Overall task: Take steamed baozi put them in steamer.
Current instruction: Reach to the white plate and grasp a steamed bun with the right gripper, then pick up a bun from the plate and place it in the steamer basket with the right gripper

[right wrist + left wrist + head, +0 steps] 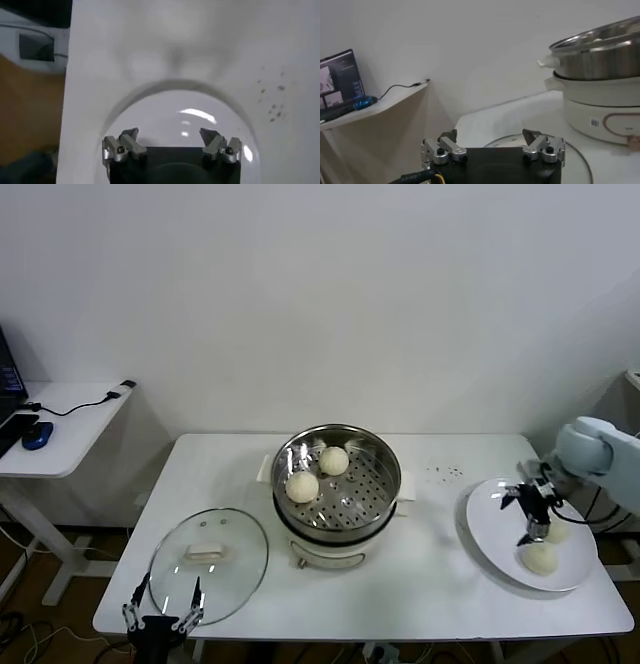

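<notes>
The steamer [384,474] stands mid-table, a steel basket on a cream pot, and its side fills one edge of the left wrist view [600,55]. Two steamed baozi [333,460] [302,486] lie inside it. Two more baozi [541,558] [558,531] rest on the white plate [490,514] at the right. My right gripper [526,517] hovers open just over that plate beside the buns; its wrist view shows the open gripper [169,133] with only bare plate [150,115] between the fingers. My left gripper [163,604] [490,136] waits open and empty at the table's front left edge.
A round glass lid [208,564] with a white handle lies flat in front of my left gripper, its rim in the left wrist view [575,160]. A side desk [70,424] with a mouse and cable stands at far left. Dark specks [445,474] dot the table behind the plate.
</notes>
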